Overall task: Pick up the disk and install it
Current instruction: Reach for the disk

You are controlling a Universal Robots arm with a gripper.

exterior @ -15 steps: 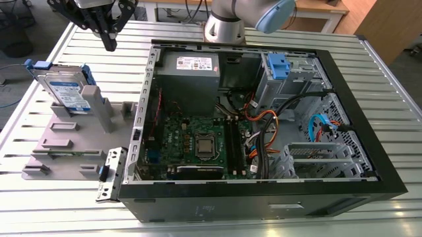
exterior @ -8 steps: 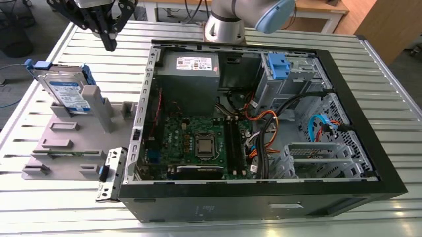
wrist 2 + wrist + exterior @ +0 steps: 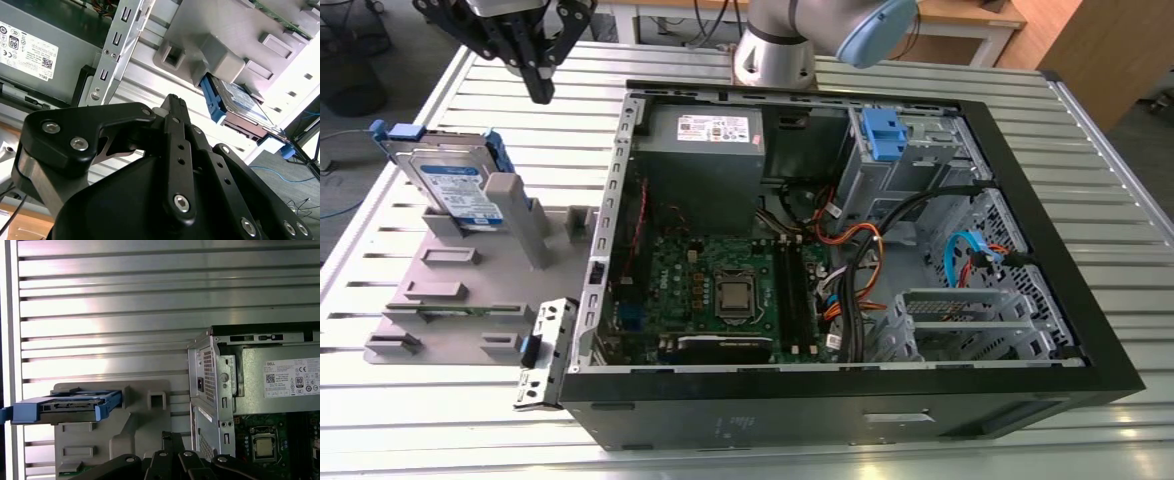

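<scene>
One disk (image 3: 67,407), blue-framed, is standing on edge in grey holder (image 3: 145,425) on slatted table (image 3: 150,300). One computer case (image 3: 205,375), open, is lying just beside holder, processor socket (image 3: 265,447) showing. One gripper (image 3: 167,437), fingertips together, is hanging above holder.

I work over a bench (image 3: 1121,180) of ribbed silver metal, its long slats running side by side. Light falls hard on it: in the first wrist view a broad band of slats is bleached almost white. Off the bench's edge, on the exterior view's left, lies grey floor (image 3: 340,175). Beyond the bench's far edge stands a pale wood-topped table (image 3: 967,20) on a white frame. Past the bench's far corner, on the exterior view's right, is a brown wooden cabinet (image 3: 1107,55).
</scene>
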